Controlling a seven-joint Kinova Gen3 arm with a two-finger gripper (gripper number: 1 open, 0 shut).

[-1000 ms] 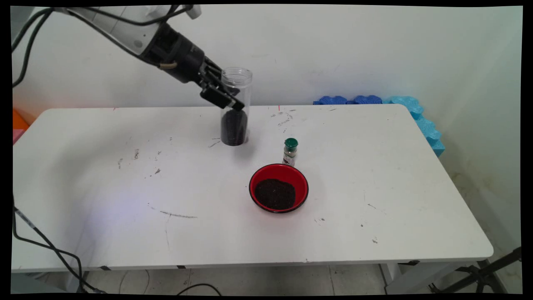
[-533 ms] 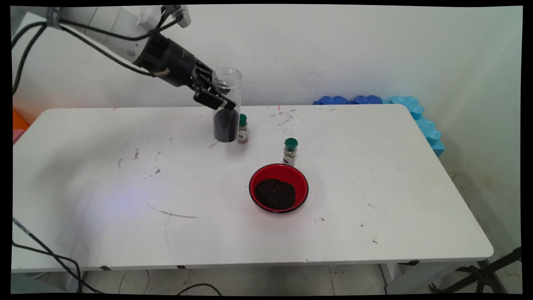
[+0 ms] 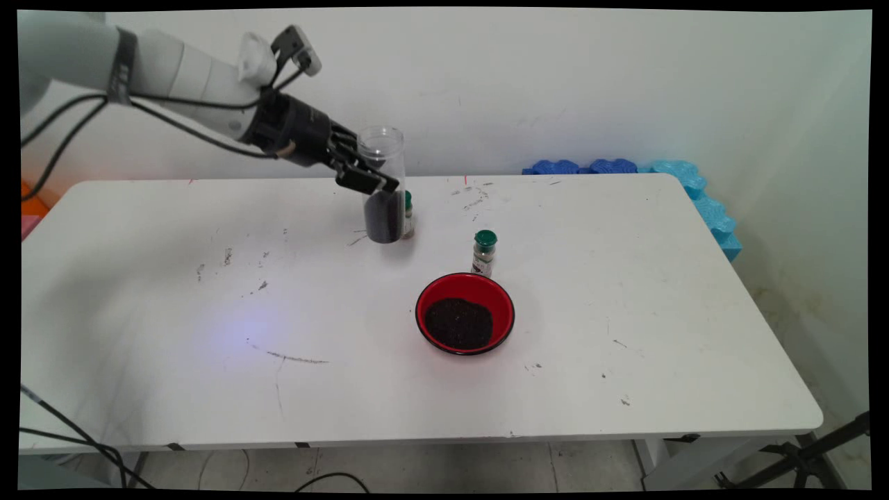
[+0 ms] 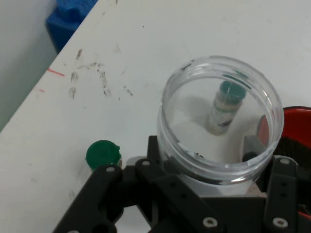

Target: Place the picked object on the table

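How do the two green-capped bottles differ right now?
The far spice bottle stands right behind the clear jar that the gripper holds, and is partly hidden by it. The near spice bottle stands in full view, just behind the red bowl. Both stand upright with green caps.

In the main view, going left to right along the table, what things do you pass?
Black two-finger gripper → clear plastic jar part-filled with dark grains → red bowl of dark grains → green-capped spice bottle → blue foam blocks.

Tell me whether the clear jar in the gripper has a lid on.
No lid. The clear jar shows an open mouth in the hand view, held by the gripper, dark grains filling its lower part.
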